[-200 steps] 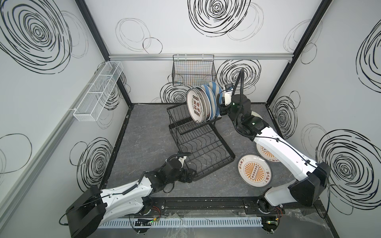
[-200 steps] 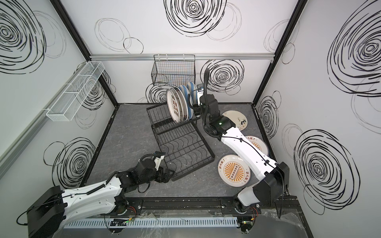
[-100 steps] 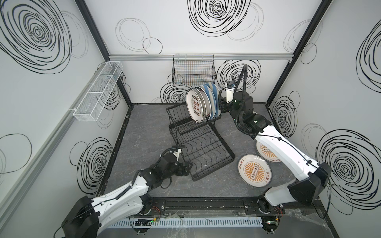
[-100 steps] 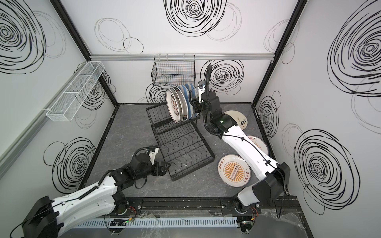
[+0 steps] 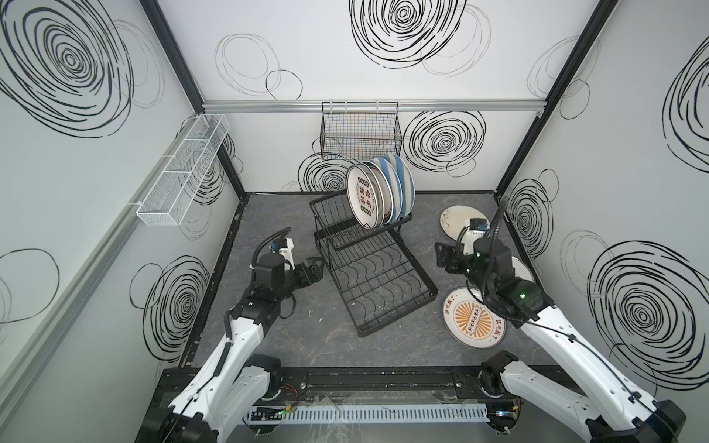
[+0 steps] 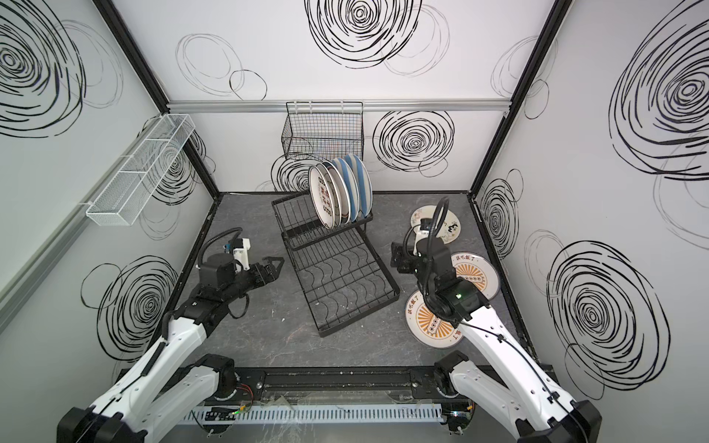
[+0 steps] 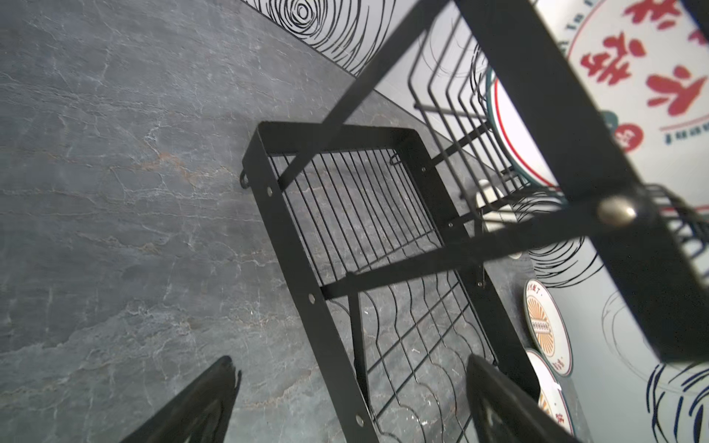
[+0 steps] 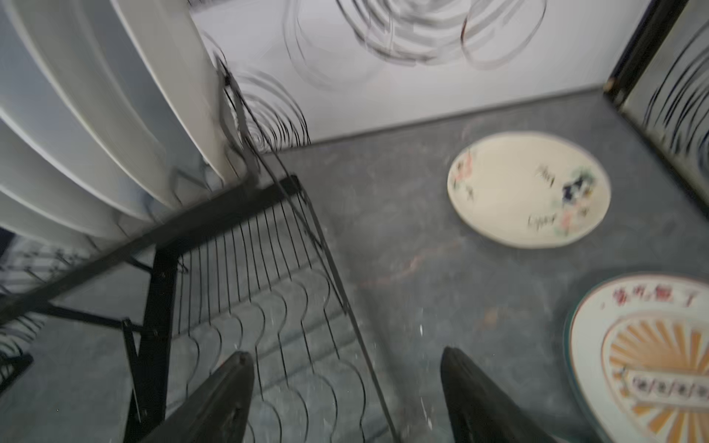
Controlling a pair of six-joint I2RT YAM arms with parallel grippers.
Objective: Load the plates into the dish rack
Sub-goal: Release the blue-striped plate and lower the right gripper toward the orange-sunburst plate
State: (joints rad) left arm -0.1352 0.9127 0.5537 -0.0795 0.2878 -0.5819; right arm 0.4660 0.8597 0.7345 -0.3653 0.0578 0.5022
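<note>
Black wire forms the two-tier dish rack (image 5: 399,313), which stands in the middle of the dark grey stone-look bench (image 5: 291,337) with its upper shelf toward the back edge. On that shelf a row of round plates stands on edge, leaning slightly. A white plate with red characters (image 5: 362,201) is in front, pale ones are behind it, and two blue-and-cream striped plates (image 5: 403,184) are at the rear. The row looks like five, though the overlap makes the count uncertain. The wavy-wire lower tray holds nothing.

Three plates lie flat on the right side of the bench. A cream floral plate (image 5: 452,224) is near the back right corner. An orange sunburst plate (image 5: 472,320) is nearer the front, just beside the rack's front corner. A second orange sunburst plate (image 6: 479,276) lies by the right edge, partly hidden under the right arm.

The right end effector (image 5: 439,256) hovers between the rack and the floral plate, released, with nothing between its spread fingers. The left end effector (image 5: 319,269) sits just beside the rack's left side, likewise spread and empty.

Judging by this, the loading is more than half done. Three plates are left to pick up, and the right arm is nearest to all of them.
</note>
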